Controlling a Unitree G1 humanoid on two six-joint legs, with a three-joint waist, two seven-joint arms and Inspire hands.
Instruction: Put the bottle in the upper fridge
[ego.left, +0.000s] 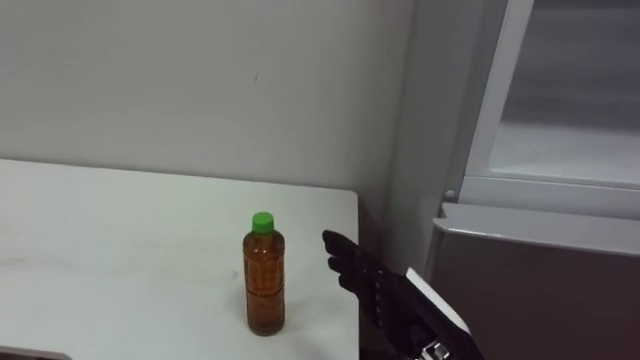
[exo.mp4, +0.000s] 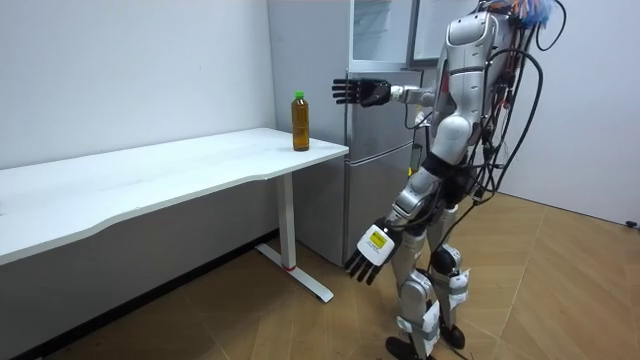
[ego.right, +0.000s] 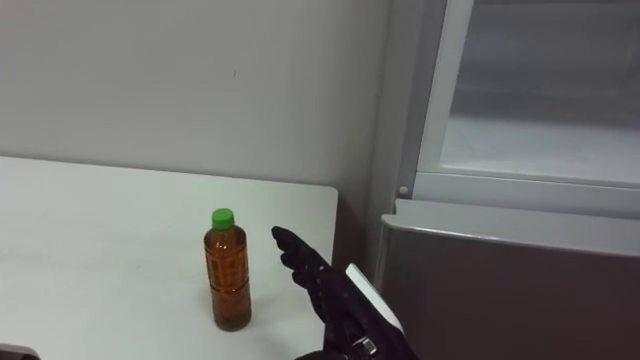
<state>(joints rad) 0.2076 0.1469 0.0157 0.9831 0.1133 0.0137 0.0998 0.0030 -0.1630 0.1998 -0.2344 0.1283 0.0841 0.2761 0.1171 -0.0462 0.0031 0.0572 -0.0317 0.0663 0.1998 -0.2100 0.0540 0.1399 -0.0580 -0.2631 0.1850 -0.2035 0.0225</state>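
The clear plastic bottle (ego.left: 264, 275) stands upright on the white rectangular surface (ego.left: 120, 250), close to the surface's right edge and its end by the fridge. It is filled almost to the neck with amber-brown liquid and closed with a bright green screw cap. Its body is a plain cylinder with faint ribbing down the sides, narrowing at a short shoulder under the cap. Nothing touches it.

The robot's black right hand (ego.left: 365, 275) reaches in from the lower right with its fingers straight and spread slightly, holding nothing. It hovers just right of the bottle, about level with the bottle's top, over the surface's right edge, with a clear gap between fingertips and plastic.

In the room view the robot stands upright on the wood floor (exo.mp4: 560, 300) in front of the tall silver-grey fridge (exo.mp4: 375, 160). It faces the surface with its right arm held out level towards the bottle. Its left hand (exo.mp4: 372, 250) hangs low beside its thigh with fingers loosely straight and empty.

The fridge stands just beside the surface's end against the pale wall (ego.left: 200, 80). In the eye views its white-framed upper section sits above a grey lower door (ego.left: 540, 290).
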